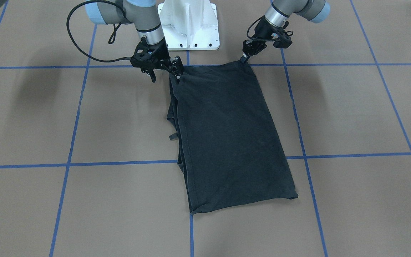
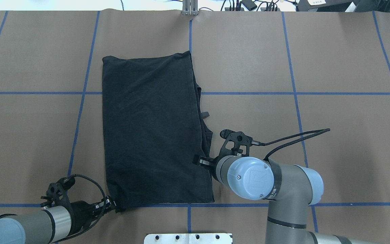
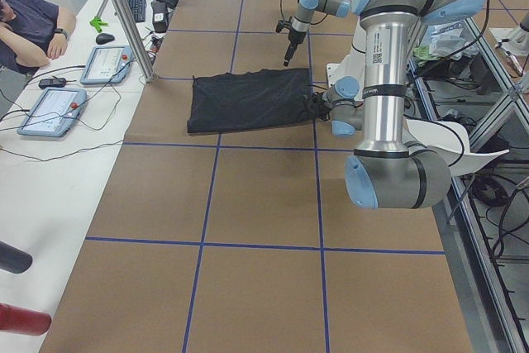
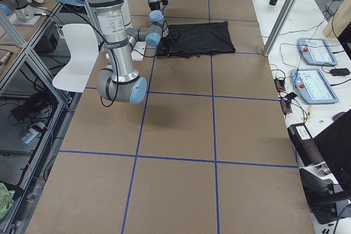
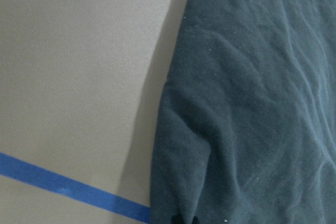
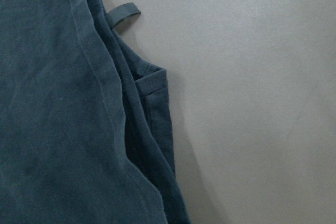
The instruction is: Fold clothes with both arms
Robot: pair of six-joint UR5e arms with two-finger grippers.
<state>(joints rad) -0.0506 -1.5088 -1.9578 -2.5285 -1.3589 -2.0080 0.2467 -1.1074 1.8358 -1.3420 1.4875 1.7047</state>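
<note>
1. The left gripper [image 2: 113, 204] is pinched tight on the black T-shirt [image 2: 151, 128]. Its jaws meet on the shirt's corner nearest the robot, right by a blue tape line [image 5: 68, 190] on the brown worktop [image 2: 333, 61].
2. From that gripper the T-shirt stretches away across the worktop, folded lengthwise into one long flat panel with faint creases on top.
3. Along the shirt's edge facing the right gripper [image 1: 165, 75], folded-under layers peek out — a hemmed sleeve edge [image 6: 155, 80] and, farther off, a small fabric loop [image 6: 123, 13].
4. The right gripper stands with its jaws spread wide and holds nothing — one finger [image 1: 177, 71] is at the shirt's edge, the other out over bare worktop.
</note>
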